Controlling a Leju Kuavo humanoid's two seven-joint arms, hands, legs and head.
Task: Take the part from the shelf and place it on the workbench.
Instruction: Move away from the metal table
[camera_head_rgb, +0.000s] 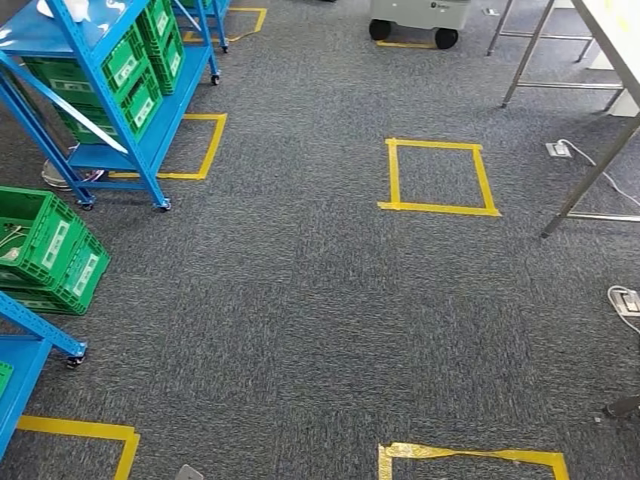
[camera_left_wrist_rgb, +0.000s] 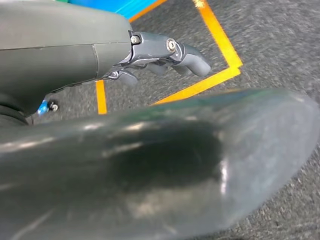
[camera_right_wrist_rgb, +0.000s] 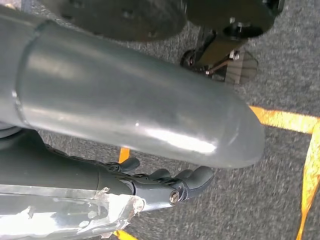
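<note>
Left hand (camera_left_wrist_rgb: 162, 55) (seemingly empty) hangs beside shelf (camera_head_rgb: 143, 90).

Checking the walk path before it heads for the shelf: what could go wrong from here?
1. White cables and floor sockets lie on the carpet by the metal workbench legs; a step there could snag.
2. Green bins stand on the floor between the blue shelves, so a hanging arm might clip them in a turn.
3. The left hand and right hand hold nothing, fingers extended; the part is not yet picked, and the bins' contents are hard to make out.
</note>
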